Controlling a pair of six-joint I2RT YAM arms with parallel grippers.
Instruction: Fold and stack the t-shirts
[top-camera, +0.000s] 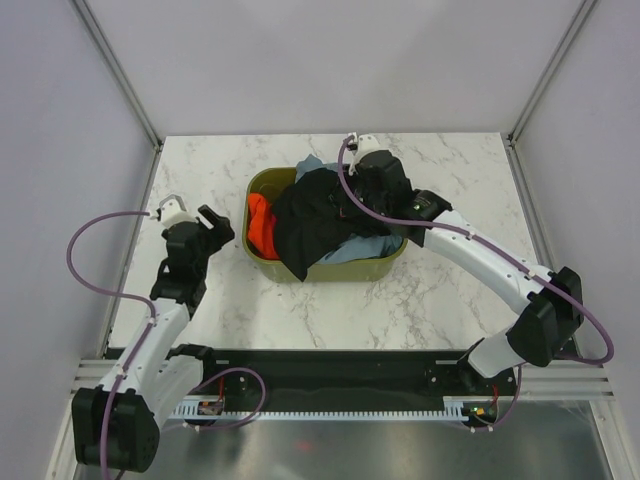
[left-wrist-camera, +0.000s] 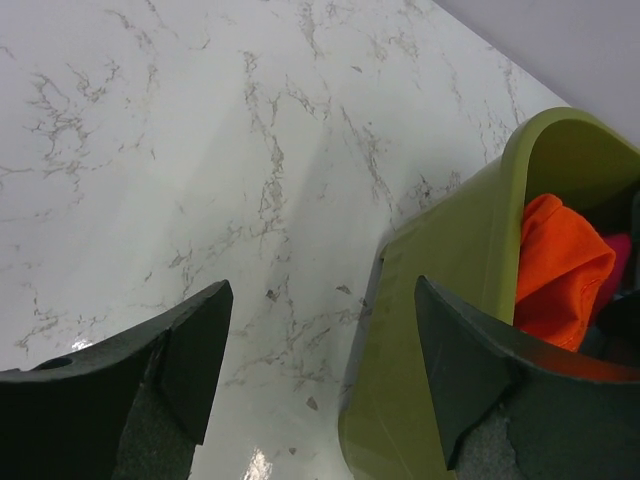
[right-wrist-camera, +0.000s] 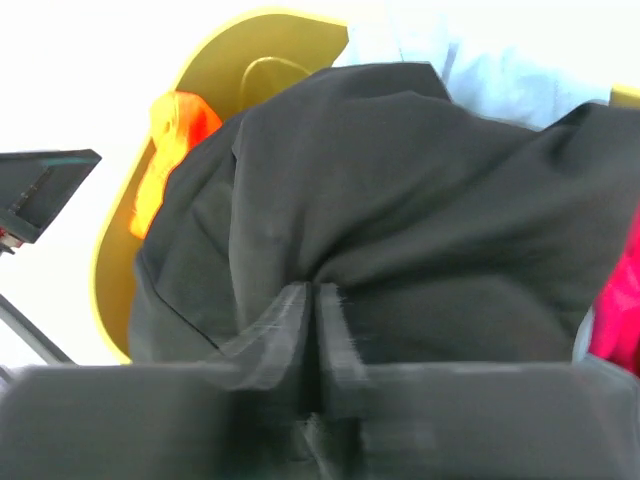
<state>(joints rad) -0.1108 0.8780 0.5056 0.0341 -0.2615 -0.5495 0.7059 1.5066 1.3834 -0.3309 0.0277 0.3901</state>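
Right tool (right-wrist-camera: 315, 300): jaws closed together, pinching a small fold of the black t-shirt (right-wrist-camera: 400, 200) above the right half of the basket (top-camera: 262, 180).
Left tool (left-wrist-camera: 320, 370): jaws wide apart and holding nothing. It hangs over bare desk (left-wrist-camera: 150, 150), just beside the basket's left wall.
Black t-shirt: heaped on top of the other t-shirts in the basket, with one part draped over the near rim.
Other t-shirts: the orange t-shirt (left-wrist-camera: 555, 270) is at the left end. The grey-blue t-shirt (top-camera: 355, 250) lies under the black one. The magenta t-shirt (right-wrist-camera: 615, 320) shows at the right edge.
Stage, as a judgement: taking out the first shirt; nothing is folded yet.
Risk: the pinched fold is small, so the heavy cloth may slip free on lifting.
Risk: the black cloth lies over the other t-shirts, so it may drag them out.
Risk: the draped part may catch the rim and tip or slide the light basket, which nothing is holding.
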